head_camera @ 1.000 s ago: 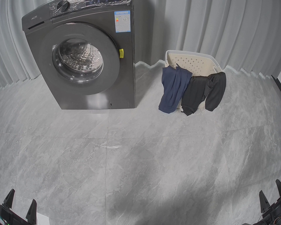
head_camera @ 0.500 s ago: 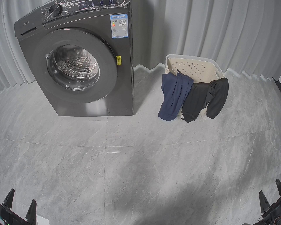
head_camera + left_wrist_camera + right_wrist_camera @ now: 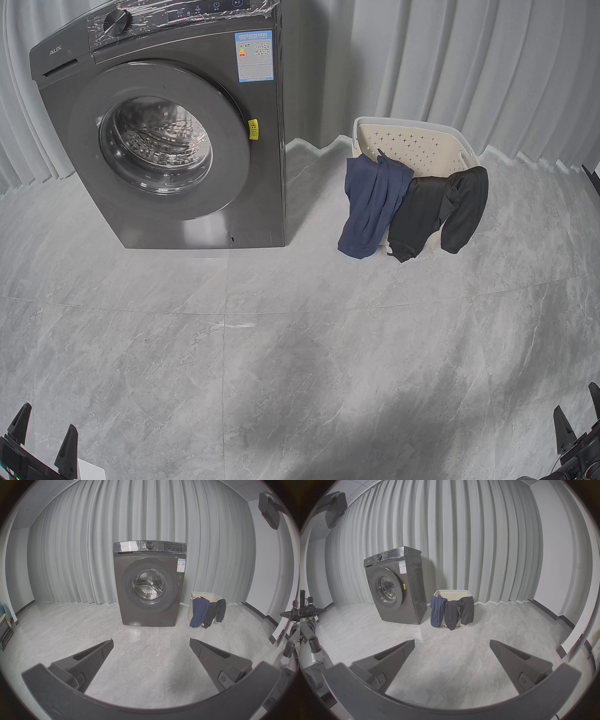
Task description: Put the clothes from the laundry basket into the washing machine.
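both claws sit low and close to the robot, the left gripper (image 3: 47, 417) and the right gripper (image 3: 575, 399) each with fingers spread wide and holding nothing. the clothes are well ahead: a blue garment (image 3: 372, 203) and a black garment (image 3: 437, 206) hang over the front rim of the laundry basket (image 3: 414, 125), their ends reaching down to the floor (image 3: 300, 362). the washing machine (image 3: 169, 131) stands apart from the basket on its left, and its round door looks shut, so it probably needs opening before any loading. the step in hand seems to be the approach; it is best to close in squarely on the basket's front and pinch a garment up near the rim, where the cloth bunches. open tile lies between robot and basket, while the curtain (image 3: 437, 62) hangs close behind it, and the machine's corner bounds the left.
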